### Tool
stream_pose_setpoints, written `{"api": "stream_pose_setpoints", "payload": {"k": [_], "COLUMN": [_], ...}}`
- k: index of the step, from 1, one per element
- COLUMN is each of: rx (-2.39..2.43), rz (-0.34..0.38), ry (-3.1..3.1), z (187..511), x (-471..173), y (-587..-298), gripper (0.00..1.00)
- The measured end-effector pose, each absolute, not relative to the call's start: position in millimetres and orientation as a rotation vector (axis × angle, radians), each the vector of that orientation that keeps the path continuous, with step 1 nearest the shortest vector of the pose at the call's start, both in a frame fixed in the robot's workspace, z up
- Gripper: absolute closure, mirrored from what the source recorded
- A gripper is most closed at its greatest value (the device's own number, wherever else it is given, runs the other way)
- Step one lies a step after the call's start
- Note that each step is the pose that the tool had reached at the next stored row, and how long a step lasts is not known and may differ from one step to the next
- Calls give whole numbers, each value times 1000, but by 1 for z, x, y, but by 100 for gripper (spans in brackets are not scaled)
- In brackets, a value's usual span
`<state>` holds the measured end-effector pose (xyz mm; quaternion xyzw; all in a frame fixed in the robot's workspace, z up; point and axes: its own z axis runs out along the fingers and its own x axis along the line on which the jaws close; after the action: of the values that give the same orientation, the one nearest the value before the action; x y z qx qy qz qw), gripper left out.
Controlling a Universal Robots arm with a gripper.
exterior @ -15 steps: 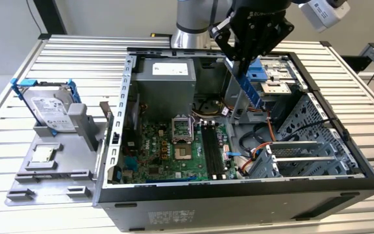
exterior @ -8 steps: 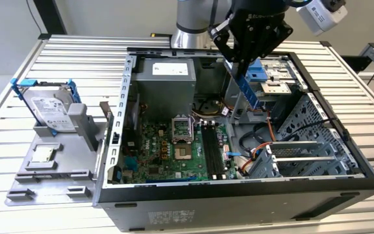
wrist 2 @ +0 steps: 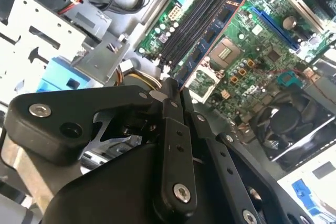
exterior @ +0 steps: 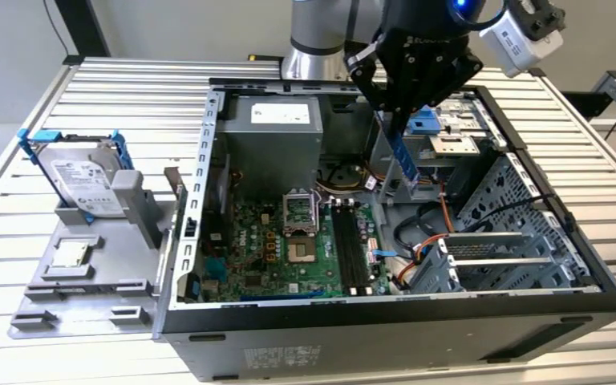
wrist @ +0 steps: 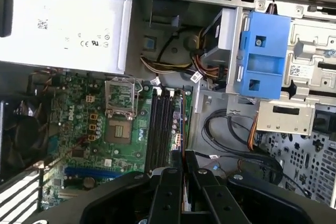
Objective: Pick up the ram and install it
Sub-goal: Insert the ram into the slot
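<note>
Pincer (exterior: 396, 111) closed on the ram (exterior: 398, 160), which hangs long axis downward inside the open computer case; black memory slots (exterior: 351, 249) lie lower, toward the exterior view's left.

Soft, even light washes the slatted table (exterior: 19, 104) pale at ten o'clock; the case (exterior: 394, 337) interior sits dimmer, the ram (exterior: 397, 156) shines blue, glare whitens the power supply (wrist: 68, 24) in the first wrist view, and the gripper (wrist: 184, 155) looms sharp
</note>
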<state>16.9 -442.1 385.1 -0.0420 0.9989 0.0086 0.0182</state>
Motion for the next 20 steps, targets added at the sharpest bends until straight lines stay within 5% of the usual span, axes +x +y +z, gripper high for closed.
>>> {"api": "stream_pose_setpoints", "payload": {"k": [20], "rx": [-116], "rz": [26], "ry": [3101], "z": [383], "x": [24], "y": [-442], "gripper": [100]}}
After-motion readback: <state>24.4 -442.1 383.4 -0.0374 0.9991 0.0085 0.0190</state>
